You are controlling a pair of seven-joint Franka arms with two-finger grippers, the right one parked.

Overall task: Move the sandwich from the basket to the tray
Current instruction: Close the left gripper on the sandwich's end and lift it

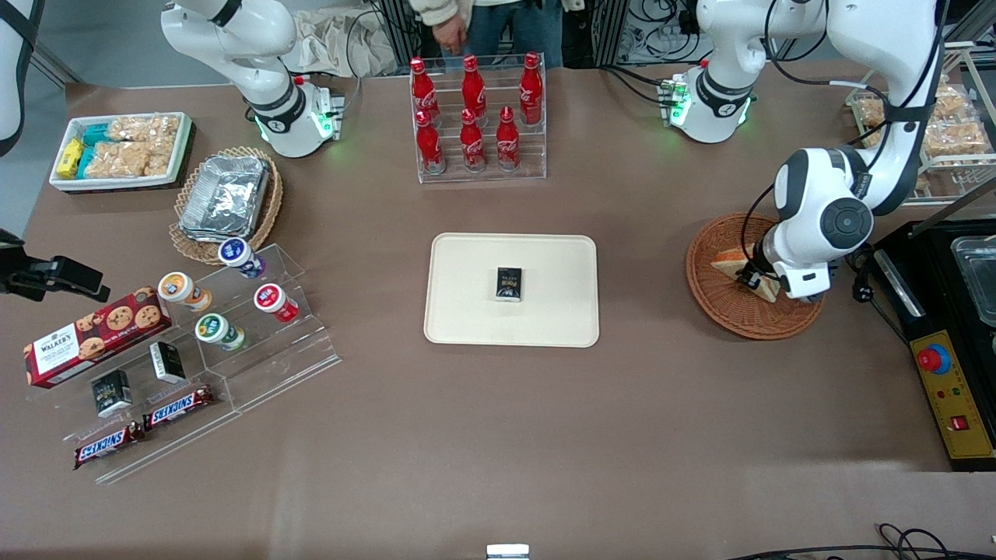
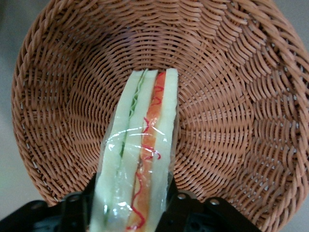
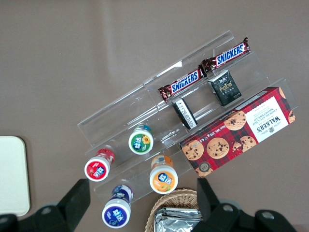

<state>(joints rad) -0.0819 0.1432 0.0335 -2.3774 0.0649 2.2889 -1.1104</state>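
- The gripper sits low inside the basket, at the right of the front frame, toward the working arm's end of the surface.
- Its fingers pinch the wrapped sandwich from both sides; the wedge stands on edge between them, cut face toward the wrist camera.
- That cut face shows white bread, a green layer and a red-orange layer under clear film.
- In the front frame the sandwich shows as a pale wedge in the basket, partly covered by the arm.
- The tray lies at the centre of the front frame, well apart from the basket, toward the parked arm's end.
- A small dark box rests near the tray's middle.
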